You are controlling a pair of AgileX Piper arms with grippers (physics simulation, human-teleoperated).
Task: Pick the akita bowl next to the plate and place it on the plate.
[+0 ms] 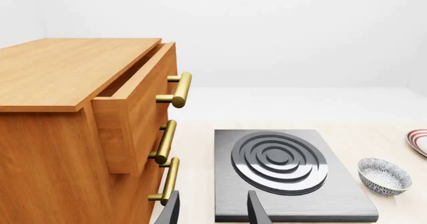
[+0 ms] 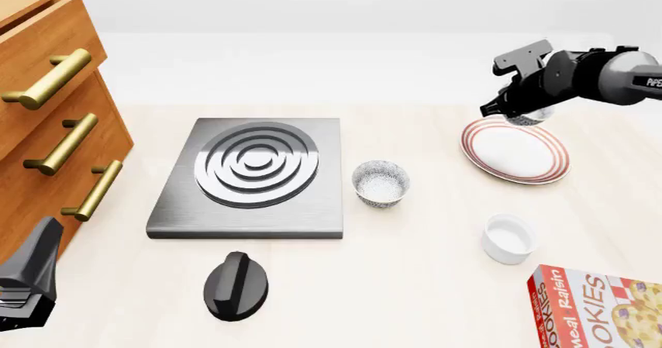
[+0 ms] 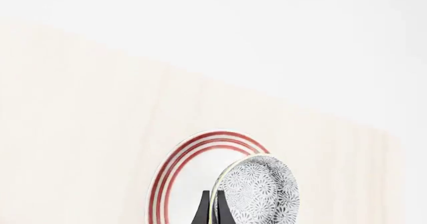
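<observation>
Speckled akita bowl [image 3: 261, 194] rim-pinched in right gripper [image 3: 212, 209] above round red-ringed plate [image 3: 180, 179].

Light is bright, even and soft in all three views — no hard shadows, only faint dark patches under the stove burner [image 2: 253, 179] and the knob [image 2: 236, 285]. The burner's metal rings carry pale glints. The white backdrop nearly merges with the pale table [image 2: 414, 286], and in the right wrist view the upper half is washed out. Everything is sharp edge to edge — no blur or bending of lines. The cabinet [image 1: 73, 134] shows clear wood grain.
</observation>
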